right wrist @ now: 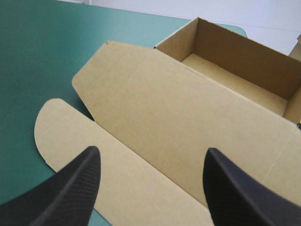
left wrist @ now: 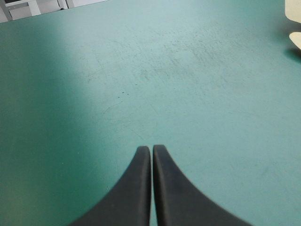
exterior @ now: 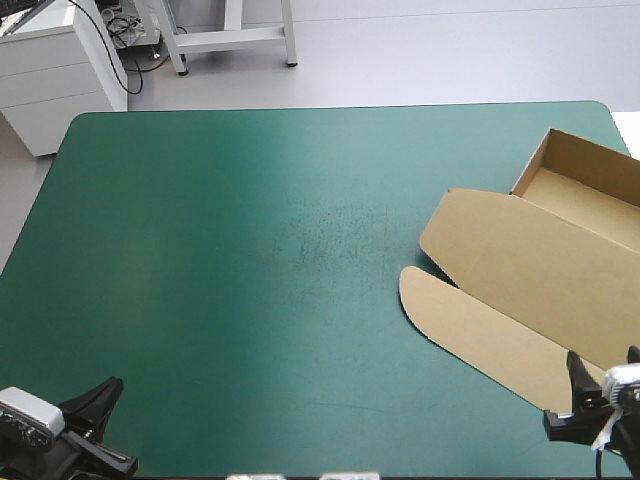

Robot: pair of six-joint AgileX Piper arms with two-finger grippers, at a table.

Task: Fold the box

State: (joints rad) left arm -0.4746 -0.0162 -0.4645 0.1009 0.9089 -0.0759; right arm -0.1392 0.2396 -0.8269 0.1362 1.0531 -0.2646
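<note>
At the table's near left corner, the left pincer (left wrist: 151, 149), two broad black fin-shaped fingers, is clenched, its tips meeting in one point over the teal-green table cover (exterior: 250, 250). At the near right corner the right pincer (right wrist: 153, 155) stands released, fingers spread wide, above the near part of the brown cut-board box (exterior: 530, 260). This box lies on the table's right side at a slant: rounded flap (exterior: 470, 325) nearest, flat lid panel (right wrist: 178, 117) next, open tray (exterior: 585, 190) with raised walls farthest, by the far right corner.
</note>
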